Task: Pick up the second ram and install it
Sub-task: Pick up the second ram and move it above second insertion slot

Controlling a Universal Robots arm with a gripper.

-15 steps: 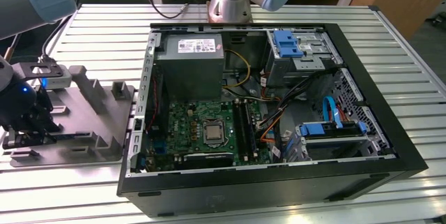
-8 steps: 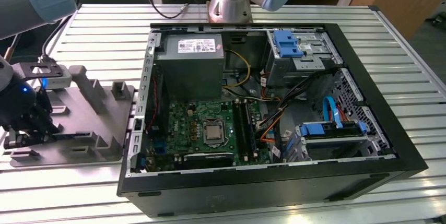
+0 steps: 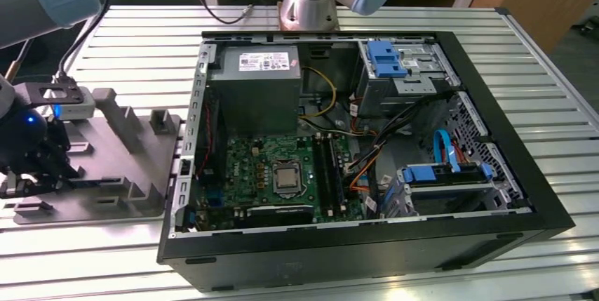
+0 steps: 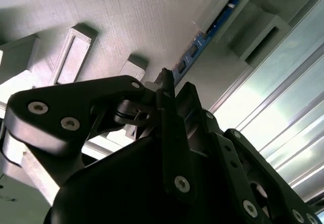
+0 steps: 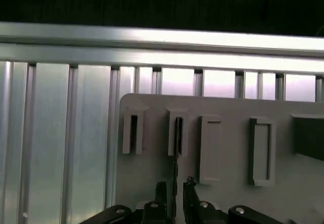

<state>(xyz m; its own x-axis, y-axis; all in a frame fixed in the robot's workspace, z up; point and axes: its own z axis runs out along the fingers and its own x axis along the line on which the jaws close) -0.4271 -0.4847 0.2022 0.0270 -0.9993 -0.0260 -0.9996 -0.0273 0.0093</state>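
Observation:
The second ram (image 5: 177, 135) stands on edge in a slot of the grey parts tray (image 5: 228, 107). In the second wrist view its bluish edge (image 4: 202, 44) runs down from the slot to the black fingers. My gripper (image 5: 175, 186) sits low over the tray with one finger on each side of the stick, drawn close in on it. In the exterior view the gripper (image 3: 33, 175) hangs over the tray (image 3: 131, 182) at the exterior view's left, beside the open computer case (image 3: 449, 41). The green motherboard (image 3: 252, 161) lies inside the case.
Raised slot blocks (image 5: 260, 150) stick up from the tray around the gripper. A grey power supply (image 3: 254, 83), blue drive brackets (image 3: 386, 59) and loose cables (image 3: 374, 154) fill the case. Everything rests on a ribbed metal table (image 3: 524, 69).

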